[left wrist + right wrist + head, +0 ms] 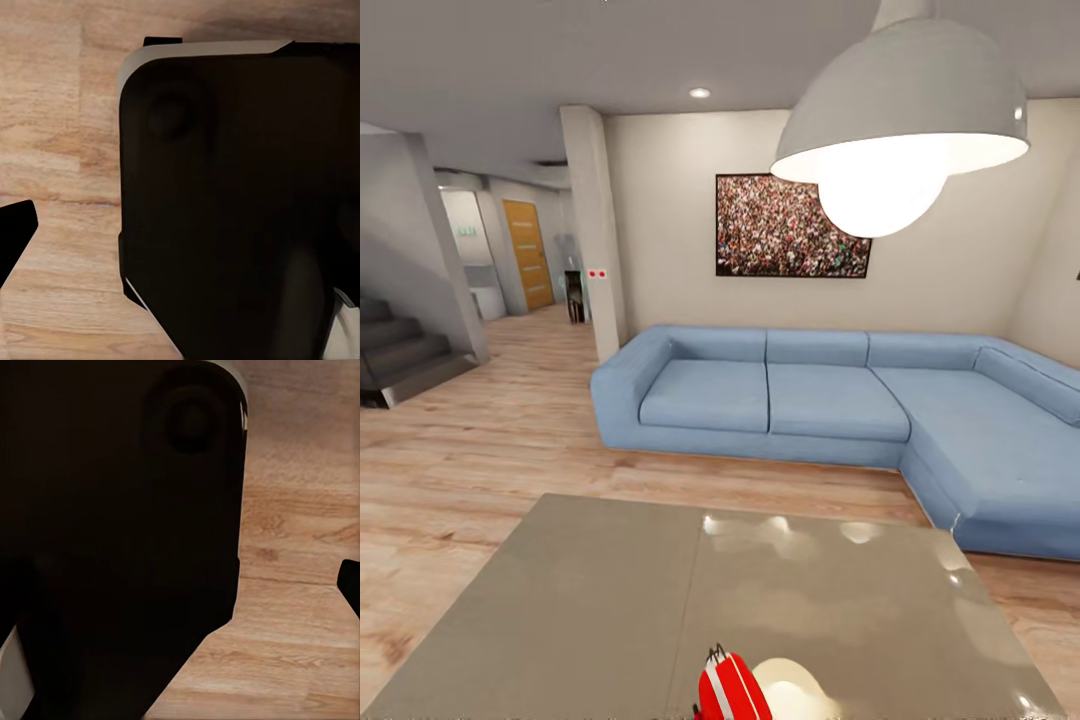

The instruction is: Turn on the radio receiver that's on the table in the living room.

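At the far left of the head view, a dark staircase (400, 345) rises beside a grey wall, and behind it a hallway runs back to an orange-brown door (528, 252). A beige pillar (593, 230) stands next, with two small red marks on its face. Wood floor (480, 440) spreads from the stairs toward the middle. The grey tabletop (610, 590) takes up the lower centre, glossy, with lamp reflections on its right half. The radio (730, 688) stands at the tabletop's near edge, red with pale trim, cut off by the bottom of the picture; a bright white patch lies just right of it. Beyond the tabletop sits the blue sofa (810, 395), its corner section running toward the right. Above it hangs the crowd picture (792, 226), and the white lamp (905, 120) hangs in front at upper right.

In both wrist views a large dark body with a pale rim blocks most of the wood floor. A dark tip (15, 232) shows at the edge of the left wrist view, another (351, 585) in the right wrist view. How far either pincer is open cannot be told, so the radio's place relative to the pincers cannot be told either.
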